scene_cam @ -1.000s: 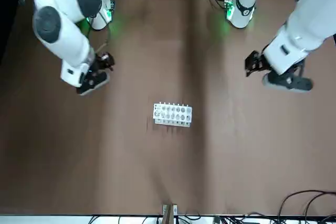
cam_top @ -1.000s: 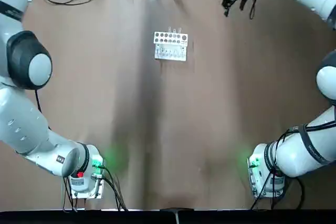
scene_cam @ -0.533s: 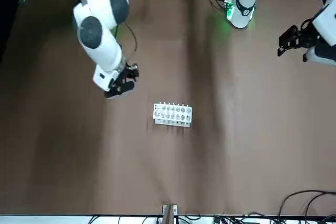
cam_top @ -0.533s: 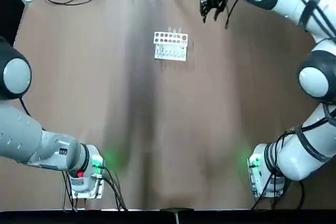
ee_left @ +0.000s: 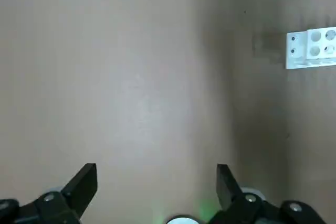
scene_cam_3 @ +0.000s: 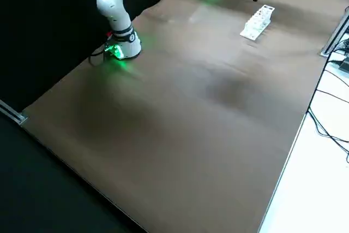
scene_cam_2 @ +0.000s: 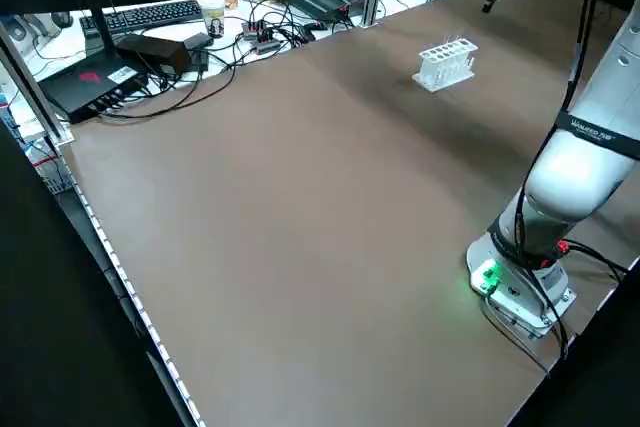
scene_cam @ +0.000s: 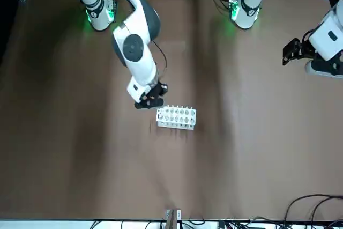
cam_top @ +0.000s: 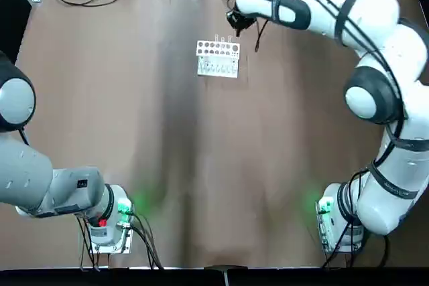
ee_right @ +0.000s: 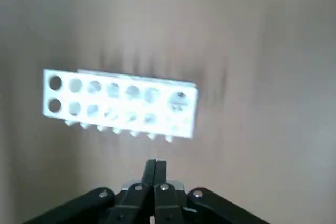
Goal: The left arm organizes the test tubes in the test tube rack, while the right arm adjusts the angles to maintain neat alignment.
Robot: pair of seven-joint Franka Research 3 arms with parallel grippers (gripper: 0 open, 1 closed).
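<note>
Rack (ee_right: 121, 103) just beside right tool (ee_right: 155, 163).

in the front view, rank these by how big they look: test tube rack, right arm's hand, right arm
Largest to smallest:
1. Right arm
2. Unsure: the test tube rack and the right arm's hand look alike in size, and the hand may be nearer the camera.

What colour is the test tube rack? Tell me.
White, clearest in the front view.
</note>
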